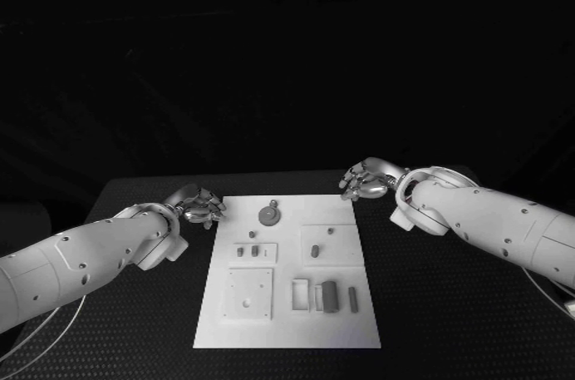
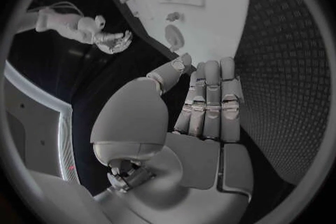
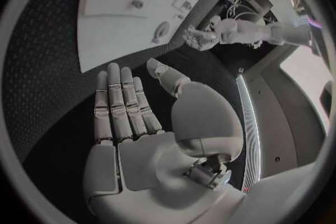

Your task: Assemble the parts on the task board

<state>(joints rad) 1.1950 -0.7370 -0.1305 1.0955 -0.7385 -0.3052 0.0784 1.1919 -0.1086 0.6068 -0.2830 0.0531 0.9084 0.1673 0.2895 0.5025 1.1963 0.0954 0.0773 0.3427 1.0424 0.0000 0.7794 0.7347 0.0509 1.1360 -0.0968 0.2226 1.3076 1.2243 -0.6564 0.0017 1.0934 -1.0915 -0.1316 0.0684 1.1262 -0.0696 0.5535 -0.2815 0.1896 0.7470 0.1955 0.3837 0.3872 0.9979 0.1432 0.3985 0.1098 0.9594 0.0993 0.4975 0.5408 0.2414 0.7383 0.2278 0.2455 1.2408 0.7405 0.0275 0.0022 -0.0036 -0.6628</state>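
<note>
I find my left hand [image 1: 200,204] empty, fingers close together and partly curled, hovering just off the far left corner of the task board [image 1: 293,334]. My right hand [image 1: 366,180] is likewise empty with fingers spread, just beyond the board's far right corner. Neither touches anything. The parts lie ahead of both hands on the board: a round piece [image 1: 271,216] nearest the left hand, small pegs [image 1: 315,250] further along, and open boxes and cylinders at the end furthest from both hands. I judge assembly not yet begun; the next move calls for one hand to reach in and pinch a part. The black table [image 1: 455,313] is textured; the room is dark.
</note>
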